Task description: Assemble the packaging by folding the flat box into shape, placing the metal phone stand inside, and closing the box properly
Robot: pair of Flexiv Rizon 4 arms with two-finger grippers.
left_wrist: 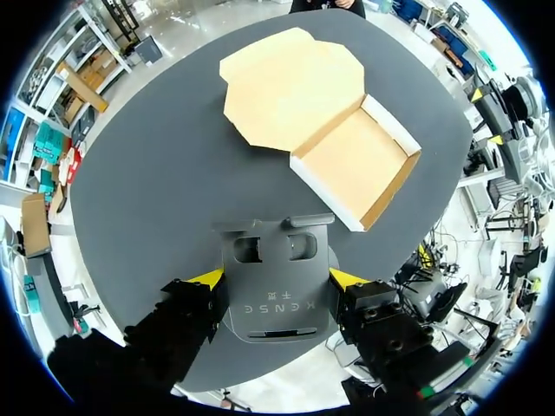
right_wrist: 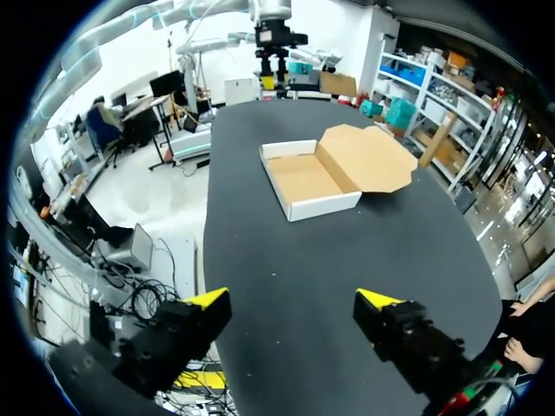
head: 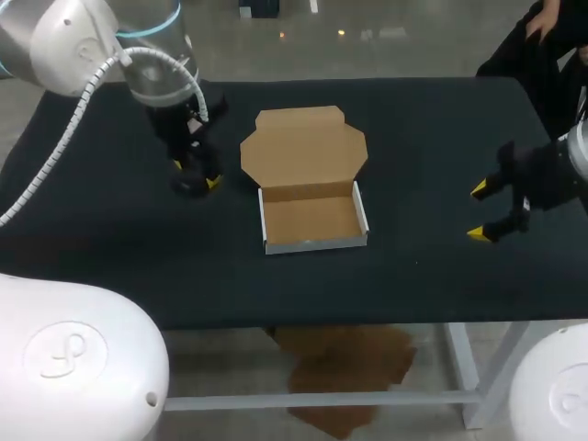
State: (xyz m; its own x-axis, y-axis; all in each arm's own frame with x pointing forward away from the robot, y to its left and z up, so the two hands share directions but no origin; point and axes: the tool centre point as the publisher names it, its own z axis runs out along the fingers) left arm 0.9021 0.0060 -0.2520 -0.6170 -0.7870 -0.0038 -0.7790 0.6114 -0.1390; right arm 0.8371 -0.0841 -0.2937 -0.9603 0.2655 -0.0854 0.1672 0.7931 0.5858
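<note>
Brown cardboard makes up the folded box (head: 310, 222), which stands near the middle of the black desk (head: 441, 119) as a shallow tray with white outer walls and a brown inside. Its lid (head: 303, 147) is swung fully open and lies flat on the desk at the tray's 12 o'clock side, joined to the tray along the rear wall, with clipped corners and a small tab on its far edge. At about 9 o'clock from the lid, apart from the box, the left tool (head: 196, 175) points down well above the desk surface. The left wrist view shows it clamped on the metal phone stand (left_wrist: 277, 299): a dark grey plate with two rectangular cut-outs and a raised lip at its far end, with the yellow fingertips (left_wrist: 211, 278) pressed against its two side edges. The stand is outside the box, and the open tray and lid lie ahead of it across bare desk. At 3 o'clock from the box, well apart from it and near the desk's right edge, the right tool (head: 479, 211) hangs above the surface with its two yellow tips spread wide and nothing between them. From its wrist view the box lies far ahead, with the lid on the tray's right side.
</note>
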